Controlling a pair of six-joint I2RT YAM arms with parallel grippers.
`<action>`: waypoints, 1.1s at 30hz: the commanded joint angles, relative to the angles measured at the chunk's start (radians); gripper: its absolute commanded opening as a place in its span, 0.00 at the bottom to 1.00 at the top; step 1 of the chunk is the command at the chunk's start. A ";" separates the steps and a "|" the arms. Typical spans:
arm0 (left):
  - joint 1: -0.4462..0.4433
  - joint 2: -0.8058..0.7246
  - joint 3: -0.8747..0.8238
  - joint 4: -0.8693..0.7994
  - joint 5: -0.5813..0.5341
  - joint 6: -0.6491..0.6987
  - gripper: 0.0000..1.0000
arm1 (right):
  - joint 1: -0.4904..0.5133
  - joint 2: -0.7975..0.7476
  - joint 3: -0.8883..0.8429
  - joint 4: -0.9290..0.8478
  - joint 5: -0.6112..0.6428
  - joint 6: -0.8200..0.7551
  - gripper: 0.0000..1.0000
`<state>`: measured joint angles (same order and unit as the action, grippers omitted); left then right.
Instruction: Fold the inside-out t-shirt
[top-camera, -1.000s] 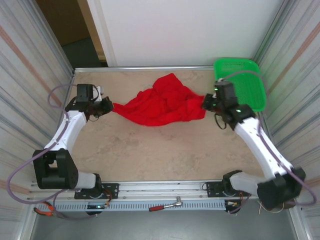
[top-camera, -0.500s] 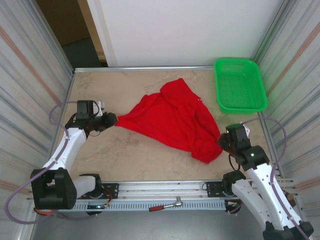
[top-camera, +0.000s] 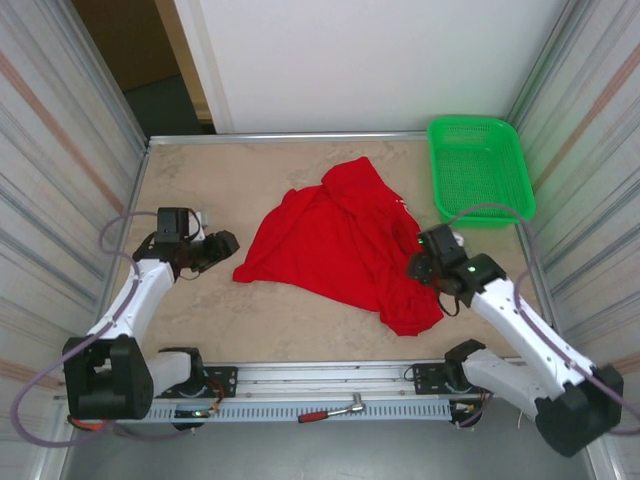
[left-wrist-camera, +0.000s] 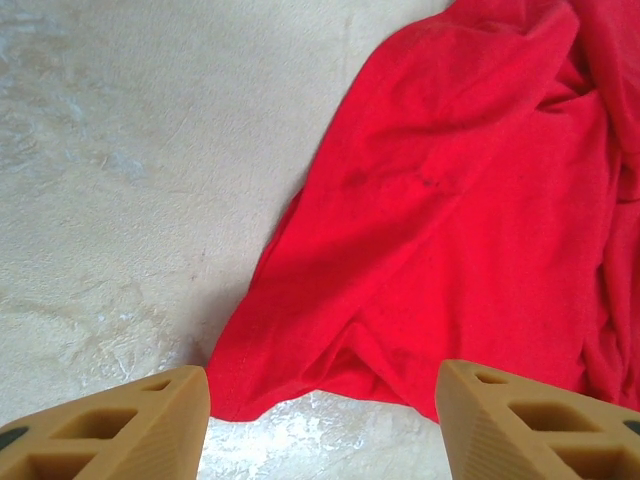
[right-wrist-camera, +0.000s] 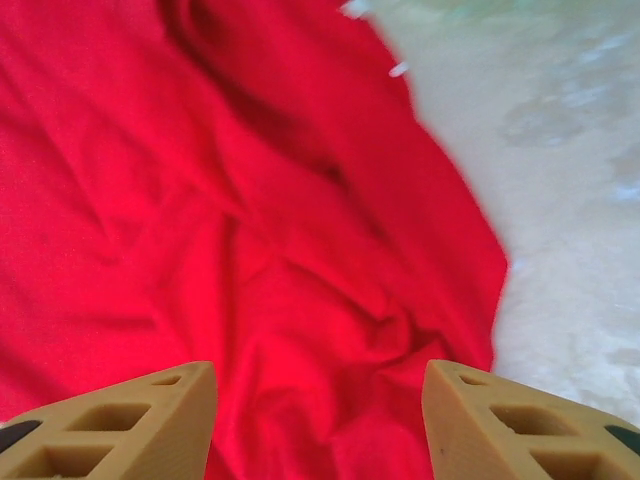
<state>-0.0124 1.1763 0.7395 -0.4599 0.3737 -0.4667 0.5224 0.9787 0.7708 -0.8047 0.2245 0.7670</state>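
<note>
Inside-out t-shirt (top-camera: 345, 240) is laid crumpled on the table (top-camera: 220, 320), its left corner just ahead of the left gripper (top-camera: 218, 245) and its right side under the right gripper (top-camera: 420, 268). Both sets of jaws are held apart, empty. Hem and sleeves seemingly overlap, so 2 layers could be pinched together and a lopsided fold produced.

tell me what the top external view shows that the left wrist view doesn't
Top external adds the green basket at the far right corner, the right gripper open over the t-shirt's near right part, and the left gripper open just left of the cloth. Left wrist adds a close look at a corner of the t-shirt's edge lying flat, its own fingers apart with nothing between them. Shared: the red t-shirt, crumpled, on the table.
</note>
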 joint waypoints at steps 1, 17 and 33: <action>-0.008 0.058 0.033 0.031 -0.007 0.037 0.63 | 0.117 0.108 0.015 0.038 0.041 0.005 0.61; -0.249 0.781 0.767 0.036 -0.139 0.315 0.69 | 0.210 0.272 -0.065 0.073 0.155 0.160 0.70; -0.247 1.062 1.112 -0.070 -0.112 0.344 0.00 | 0.053 0.237 -0.141 0.130 0.033 0.190 0.69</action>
<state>-0.2962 2.2982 1.8069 -0.5095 0.2615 -0.1120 0.5991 1.2324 0.6498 -0.6865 0.2966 0.9253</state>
